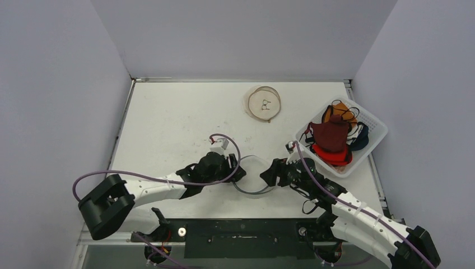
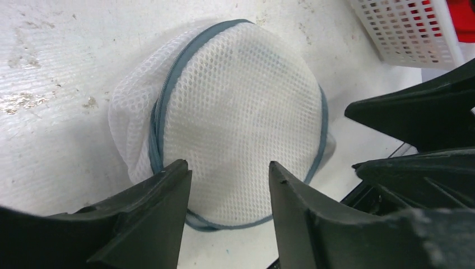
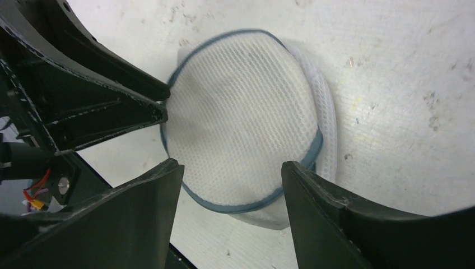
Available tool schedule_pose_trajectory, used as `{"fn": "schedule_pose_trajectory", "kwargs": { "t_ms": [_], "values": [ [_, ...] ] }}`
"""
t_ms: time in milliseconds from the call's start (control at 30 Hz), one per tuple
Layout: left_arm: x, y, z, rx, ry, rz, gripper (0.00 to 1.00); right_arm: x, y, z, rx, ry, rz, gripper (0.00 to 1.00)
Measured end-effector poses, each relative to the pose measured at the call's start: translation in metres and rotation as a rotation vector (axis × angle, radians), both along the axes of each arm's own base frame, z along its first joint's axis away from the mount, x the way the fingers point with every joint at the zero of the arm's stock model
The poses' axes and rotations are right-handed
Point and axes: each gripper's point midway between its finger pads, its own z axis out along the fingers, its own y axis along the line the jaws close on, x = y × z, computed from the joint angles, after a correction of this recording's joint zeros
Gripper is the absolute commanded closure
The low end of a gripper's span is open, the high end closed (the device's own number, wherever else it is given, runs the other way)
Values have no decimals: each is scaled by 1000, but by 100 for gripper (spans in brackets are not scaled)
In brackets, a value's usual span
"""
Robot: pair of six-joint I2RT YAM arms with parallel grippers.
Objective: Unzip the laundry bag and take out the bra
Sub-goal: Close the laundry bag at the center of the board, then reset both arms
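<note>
While the round white mesh laundry bag w/ grey-blue zip trim (image 1: 255,175) lies on the white bench (image 1: 168,117) at lower centre of the top view, the left tool (image 2: 229,168) & right tool (image 3: 232,168) flank it on either side. Both tools' jaws stand apart, clamped on nothing, tips near the bag's rim. A white plastic lattice basket (image 1: 376,124) of garments sits mid-right.

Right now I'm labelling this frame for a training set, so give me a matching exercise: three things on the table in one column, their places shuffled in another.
Things:
1. mesh laundry bag
2. white basket
3. round tan pouch

Places:
A. at the far end, lying alone
B. between the left gripper and the right gripper
C. on the right side, holding garments

Pairs: 1-B, 2-C, 3-A
</note>
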Motion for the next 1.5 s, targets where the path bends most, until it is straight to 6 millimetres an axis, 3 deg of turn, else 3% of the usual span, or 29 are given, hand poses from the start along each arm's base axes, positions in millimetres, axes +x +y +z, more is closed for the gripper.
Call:
{"fn": "schedule_pose_trajectory", "kwargs": {
  "t_ms": [133, 200, 233, 267, 300, 367, 467, 600, 700, 967, 1100, 1267, 1500],
  "values": [
    [-4, 7, 31, -9, -54, 9, 31, 4, -1, 46, 6, -108, 24, 20],
    [-5, 13, 54, -30, -96, 22, 23, 7, -3, 78, 33, -187, 21, 9],
    [-5, 17, 66, -42, -118, 32, 2, 7, -5, 94, 50, -225, 16, 4],
    [-5, 22, 79, -52, -143, 42, 3, 7, -7, 111, 71, -267, 9, 1],
    [-6, 28, 88, -51, -163, 55, 4, 6, -10, 126, 91, -304, -4, 8],
    [-8, 42, 115, -92, -216, 88, 4, 5, -19, 151, 125, -367, -43, 10],
    [-11, 69, 139, -110, -266, 153, 4, 4, -37, 177, 187, -424, -135, 10],
    [-14, 107, 156, -89, -298, 262, 4, 5, -58, 188, 243, -452, -257, 10],
    [-14, 132, 160, -63, -311, 347, 4, 9, -71, 175, 275, -422, -357, 10],
    [-11, 183, 138, 19, -256, 592, 4, 23, -100, 127, 400, -298, -637, 10],
    [-10, 206, 124, 99, -198, 738, 4, 29, -100, 125, 399, -281, -670, 10],
    [-4, 218, 146, 100, -236, 821, 4, 43, -93, 137, 292, -279, -670, 10],
    [2, 222, 187, 165, -384, 740, 4, 63, -99, 192, 166, -369, -710, 10]
  ]
}}
